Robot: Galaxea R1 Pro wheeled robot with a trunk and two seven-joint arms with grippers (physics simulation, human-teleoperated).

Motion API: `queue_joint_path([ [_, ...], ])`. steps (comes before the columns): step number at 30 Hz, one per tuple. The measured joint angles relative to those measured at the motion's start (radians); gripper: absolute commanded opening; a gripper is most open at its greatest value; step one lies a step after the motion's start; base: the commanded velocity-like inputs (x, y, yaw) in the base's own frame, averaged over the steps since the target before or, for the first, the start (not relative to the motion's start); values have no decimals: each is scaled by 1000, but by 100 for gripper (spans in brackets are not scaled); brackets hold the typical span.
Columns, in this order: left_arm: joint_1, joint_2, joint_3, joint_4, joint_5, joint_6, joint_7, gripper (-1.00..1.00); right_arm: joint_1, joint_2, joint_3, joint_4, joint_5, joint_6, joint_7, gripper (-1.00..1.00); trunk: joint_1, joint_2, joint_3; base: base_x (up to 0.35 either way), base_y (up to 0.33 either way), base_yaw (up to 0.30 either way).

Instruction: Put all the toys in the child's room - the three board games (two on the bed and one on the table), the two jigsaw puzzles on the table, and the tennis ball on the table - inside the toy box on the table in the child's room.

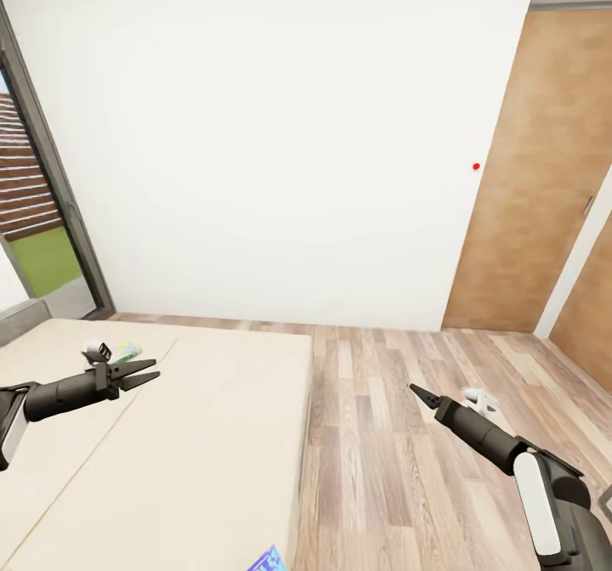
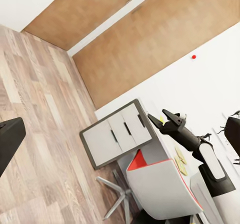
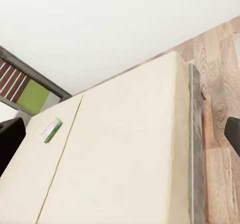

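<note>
The bed [image 1: 195,435] with its beige mattress lies at the left in the head view. A white-green board game [image 1: 127,352] rests on it near the window end and also appears as a flat box [image 3: 51,130] in the right wrist view. A blue printed corner of another board game [image 1: 269,559] peeks in at the picture's lower edge, on the mattress. My left gripper [image 1: 153,370] hovers open just in front of the white-green box, holding nothing. My right gripper [image 1: 422,394] hangs open over the floor beside the bed, seen too from the left wrist [image 2: 165,118].
Wood-plank floor [image 1: 408,469] stretches right of the bed to a wooden door [image 1: 535,180]. A dark-framed window [image 1: 42,214] stands at the left. The left wrist view holds a grey drawer unit [image 2: 117,134], the table top [image 2: 150,154] and a white-red chair [image 2: 160,184].
</note>
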Motion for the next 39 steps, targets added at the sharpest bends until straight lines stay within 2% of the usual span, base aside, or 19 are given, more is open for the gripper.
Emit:
queue_joint_path([
  [17, 0, -10, 0, 0, 0, 1, 0, 100, 0, 0, 1, 0, 8, 0, 0, 100, 0, 0, 0, 0, -136, 281],
  [39, 0, -12, -1, 0, 0, 1, 0, 100, 0, 0, 1, -1, 8, 0, 0, 100, 0, 0, 0, 0, -69, 290],
])
